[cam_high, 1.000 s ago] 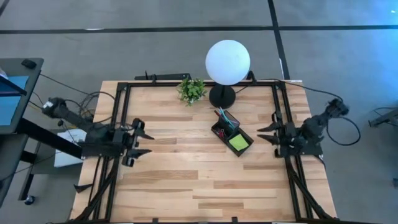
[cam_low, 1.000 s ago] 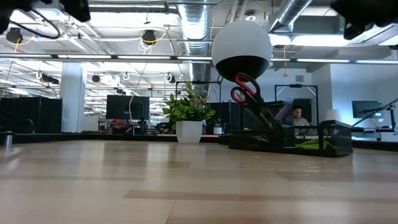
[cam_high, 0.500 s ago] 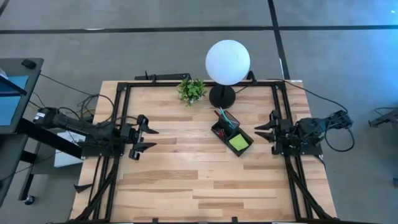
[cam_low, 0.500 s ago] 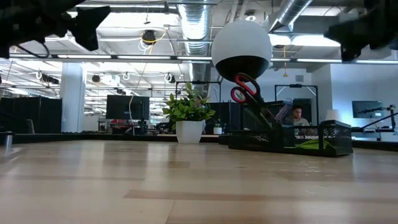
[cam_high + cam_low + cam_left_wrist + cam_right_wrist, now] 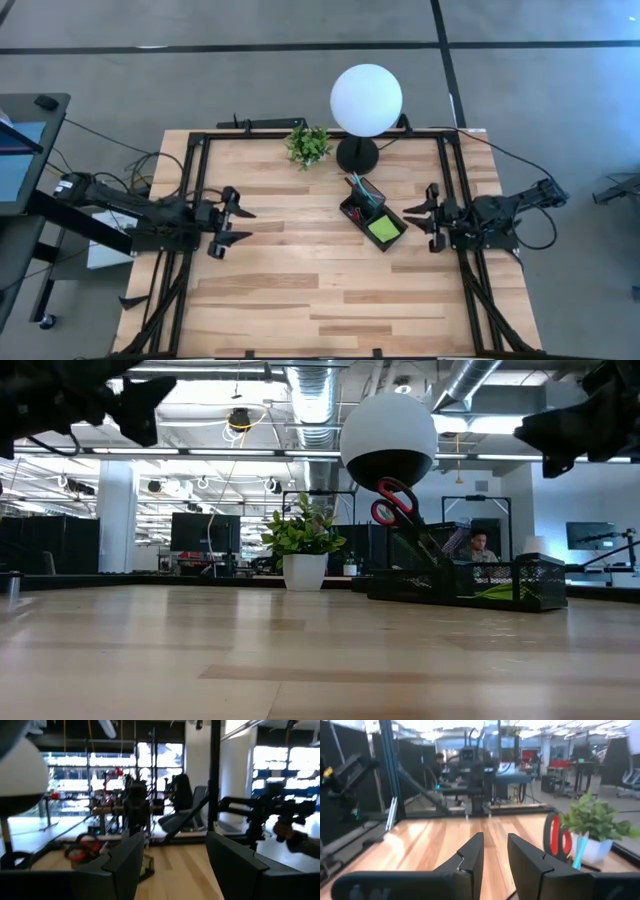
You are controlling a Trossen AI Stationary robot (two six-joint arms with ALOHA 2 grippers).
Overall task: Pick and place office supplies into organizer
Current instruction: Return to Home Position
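Office supplies (image 5: 372, 215) are not sitting in either pincer. Left gripper (image 5: 237, 224) is hanging half open and empty over the left side of the table (image 5: 290, 290). Right gripper (image 5: 430, 213) is hanging open just a little, empty too, near the organizer (image 5: 345, 210) on the right side. I am thinking the packing is done and going home is the step now. Next the arms are needing only to pull back without bumping anything. The organizer's long side is running slantwise, from the lamp's foot (image 5: 357, 155) toward the right arm. Scissors (image 5: 397, 505) are leaning in its tall end, red handles pointing up.
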